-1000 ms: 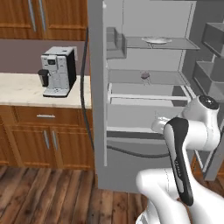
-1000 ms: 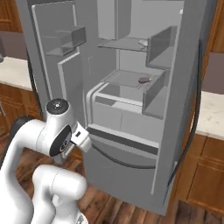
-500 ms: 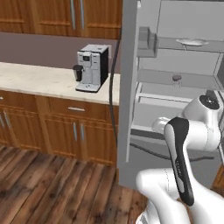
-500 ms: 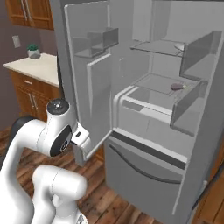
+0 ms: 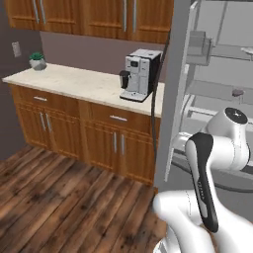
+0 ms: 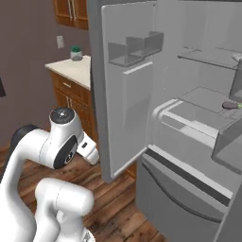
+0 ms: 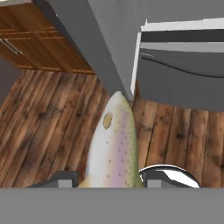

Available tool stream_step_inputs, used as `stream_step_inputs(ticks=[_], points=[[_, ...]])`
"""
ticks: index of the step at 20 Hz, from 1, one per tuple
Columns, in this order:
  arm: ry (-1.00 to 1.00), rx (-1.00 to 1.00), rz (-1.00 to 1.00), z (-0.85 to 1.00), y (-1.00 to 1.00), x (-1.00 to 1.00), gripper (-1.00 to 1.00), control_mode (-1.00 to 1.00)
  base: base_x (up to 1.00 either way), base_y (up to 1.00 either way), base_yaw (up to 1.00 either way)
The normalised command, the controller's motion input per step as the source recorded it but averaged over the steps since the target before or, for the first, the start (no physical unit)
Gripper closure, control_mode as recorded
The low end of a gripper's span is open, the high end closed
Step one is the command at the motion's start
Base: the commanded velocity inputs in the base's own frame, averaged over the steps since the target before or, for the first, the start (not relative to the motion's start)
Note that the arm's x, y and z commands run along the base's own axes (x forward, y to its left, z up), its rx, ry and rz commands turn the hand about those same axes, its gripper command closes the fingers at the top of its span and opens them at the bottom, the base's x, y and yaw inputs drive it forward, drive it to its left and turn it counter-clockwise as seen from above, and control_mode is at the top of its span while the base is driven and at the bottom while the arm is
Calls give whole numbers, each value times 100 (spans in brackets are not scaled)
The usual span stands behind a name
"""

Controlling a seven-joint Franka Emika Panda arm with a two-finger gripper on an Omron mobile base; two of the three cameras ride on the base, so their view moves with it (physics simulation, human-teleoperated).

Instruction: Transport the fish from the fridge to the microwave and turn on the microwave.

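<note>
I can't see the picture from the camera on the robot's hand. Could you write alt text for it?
A pale speckled fish is held between the two dark fingertips of the gripper and points away from the camera, above a dark wooden floor. Beyond it stand the lower grey front of the fridge with the edge of its open door, and wooden cabinets at upper left.

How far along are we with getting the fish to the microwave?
Done: the slender pale silvery fish is out of the tall grey fridge, whose door stands open. In hand: the gripper holds the fish between its fingertips above the wooden floor. Left: carrying it to the microwave, placing it inside and switching it on.
</note>
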Motion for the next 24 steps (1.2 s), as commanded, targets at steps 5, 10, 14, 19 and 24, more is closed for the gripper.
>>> stream_step_inputs(ticks=[5, 10, 14, 19, 24], points=[[0, 0, 0, 0, 0, 0, 100, 100, -18, 17, 39], [0, 0, 0, 0, 0, 0, 100, 100, -15, 15, 42], [0, 0, 0, 0, 0, 0, 100, 100, -1, 11, 66], [0, 0, 0, 0, 0, 0, 100, 100, -2, 1, 77], [0, 0, 0, 0, 0, 0, 100, 100, -3, 0, 76]])
